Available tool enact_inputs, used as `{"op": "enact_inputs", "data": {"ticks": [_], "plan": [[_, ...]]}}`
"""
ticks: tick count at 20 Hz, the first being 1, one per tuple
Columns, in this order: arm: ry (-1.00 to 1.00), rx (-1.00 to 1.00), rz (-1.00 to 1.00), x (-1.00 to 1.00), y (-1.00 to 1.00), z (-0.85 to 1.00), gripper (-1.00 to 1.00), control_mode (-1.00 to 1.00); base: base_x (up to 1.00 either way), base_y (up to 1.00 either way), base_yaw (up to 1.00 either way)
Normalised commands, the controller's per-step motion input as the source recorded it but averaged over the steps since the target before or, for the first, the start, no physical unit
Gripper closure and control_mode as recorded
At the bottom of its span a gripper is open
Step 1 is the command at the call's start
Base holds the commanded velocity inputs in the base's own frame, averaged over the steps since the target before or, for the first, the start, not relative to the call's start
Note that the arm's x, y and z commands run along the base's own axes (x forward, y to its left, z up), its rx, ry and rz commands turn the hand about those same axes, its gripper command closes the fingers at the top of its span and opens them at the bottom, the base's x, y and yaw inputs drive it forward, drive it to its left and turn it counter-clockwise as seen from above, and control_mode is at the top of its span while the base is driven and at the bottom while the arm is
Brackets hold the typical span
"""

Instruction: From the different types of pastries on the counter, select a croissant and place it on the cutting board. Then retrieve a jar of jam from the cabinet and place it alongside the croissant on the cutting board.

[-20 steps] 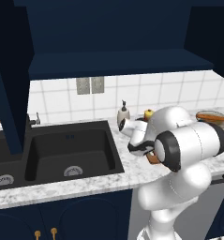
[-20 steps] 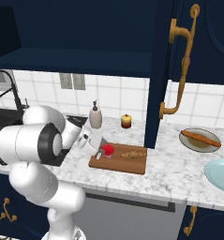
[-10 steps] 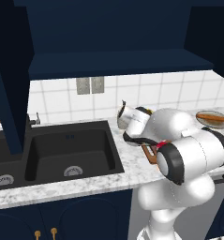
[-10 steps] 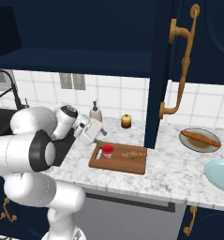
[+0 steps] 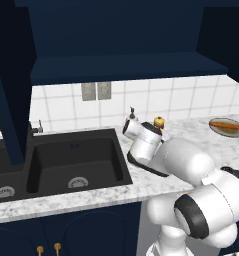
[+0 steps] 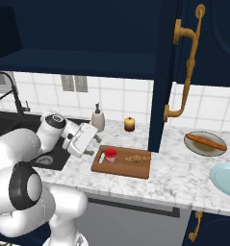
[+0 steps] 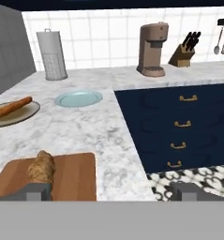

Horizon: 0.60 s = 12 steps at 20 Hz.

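White-and-grey marbled stone counter [image 6: 184, 178] carries a flat brown wooden cutting board [image 6: 121, 166]. Also directly on it: a grey plate [image 6: 205, 143], a pale blue plate [image 6: 226, 177], and a soap dispenser [image 6: 97, 118].

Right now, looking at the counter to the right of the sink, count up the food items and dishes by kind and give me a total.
Croissant on the cutting board: 1
Jar of jam on the board: 1
Long orange pastry: 1
Round yellow-and-red fruit-like thing: 1
Plates, one grey under the orange pastry, one pale blue: 2
Total: 6

The cutting board [image 7: 71, 176] and croissant [image 7: 41, 168] are cut off below.
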Motion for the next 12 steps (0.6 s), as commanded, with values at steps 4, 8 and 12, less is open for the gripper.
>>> {"op": "enact_inputs", "data": {"ticks": [4, 8, 12], "plan": [[-0.09, 0.0, -0.02, -0.75, 0.01, 0.37, -1.0, -1.0, 0.0, 0.0, 0.0], [-0.13, 0.0, -0.03, -0.72, 0.0, 0.55, -1.0, -1.0, 0.0, 0.0, 0.0], [-0.1, -0.01, -0.02, -0.45, 0.0, 0.78, -1.0, -1.0, 0.0, 0.0, 0.0]]}}
